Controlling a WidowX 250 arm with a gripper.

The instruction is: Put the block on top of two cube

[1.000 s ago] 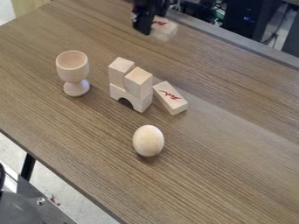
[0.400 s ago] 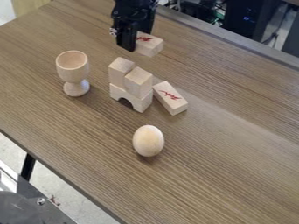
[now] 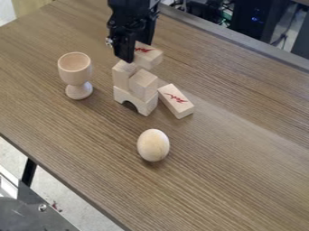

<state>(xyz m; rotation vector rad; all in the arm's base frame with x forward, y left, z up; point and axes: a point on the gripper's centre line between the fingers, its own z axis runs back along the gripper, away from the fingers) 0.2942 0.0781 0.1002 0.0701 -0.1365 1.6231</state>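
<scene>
The black gripper [image 3: 136, 53] hangs at the upper middle of the view, shut on a wooden block [image 3: 147, 56] with a red mark on top. This block is held just behind and above two upright wooden cubes, the left one [image 3: 121, 77] and the right one [image 3: 143, 85]. Both cubes stand side by side on an arch-shaped block [image 3: 145, 106]. The gripper's near finger covers part of the held block's left end and comes close to the left cube's top; whether they touch I cannot tell.
A second red-marked block [image 3: 176, 101] lies right of the stack. To the left stands a wooden cup [image 3: 75, 72], and a wooden egg [image 3: 153, 145] rests in front. The wooden table [image 3: 235, 149] has its rear edge beyond the gripper.
From the top edge, the gripper has come down and left in the view toward the stack, carrying the red-marked block. The stack, cup, egg and second block have stayed put.
</scene>
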